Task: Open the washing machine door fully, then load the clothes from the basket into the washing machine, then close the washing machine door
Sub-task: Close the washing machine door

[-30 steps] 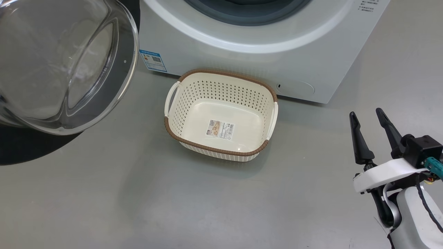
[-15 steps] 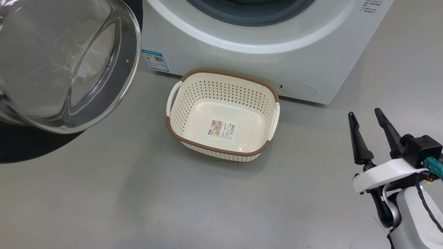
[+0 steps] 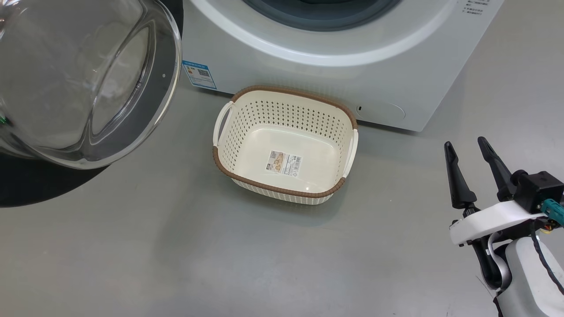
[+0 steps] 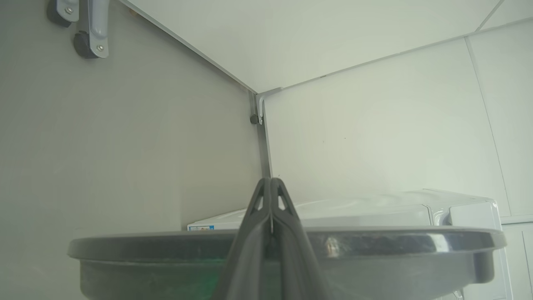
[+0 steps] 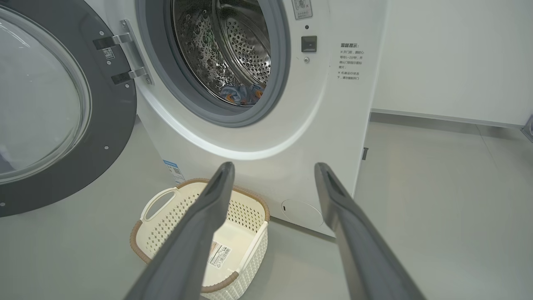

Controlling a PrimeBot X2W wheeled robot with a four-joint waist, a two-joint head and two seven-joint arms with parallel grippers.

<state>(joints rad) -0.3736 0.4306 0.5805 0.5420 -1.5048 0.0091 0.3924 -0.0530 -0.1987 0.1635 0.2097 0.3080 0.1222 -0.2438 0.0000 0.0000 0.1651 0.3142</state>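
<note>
The right gripper [image 3: 465, 142] has its jaws released, with the fingers spread wide and nothing between them. Ahead of the fingertips and to their left, the basket [image 3: 288, 192] sits on the grey floor [image 3: 176, 246], well apart from the jaws. A paper label [image 3: 284, 164] lies on its bottom panel. The basket stands between the jaws and the lower front of the washing machine [image 3: 286, 75], with its far rim just beside that front.

In the right wrist view, the round flap [image 5: 302, 212] appears between the fingertips, low on the front. The blue label sticker [image 3: 199, 75] is further left. Above the fingertips is the steel drum [image 5: 233, 46]. The clothes [image 5: 241, 93] lie at its bottom, behind the grey seal.

Left of the jaws, the washing machine door [image 5: 116, 137] stands open on its metal hinge [image 5: 125, 58].

The left gripper [image 4: 270, 180] has its jaws clenched, finger against finger, with nothing between them. The door's dark rim runs crosswise behind the fingers; contact cannot be determined. Beyond the tips are the machine, white wall panels [image 4: 374, 125] and caster wheels [image 4: 81, 41].
</note>
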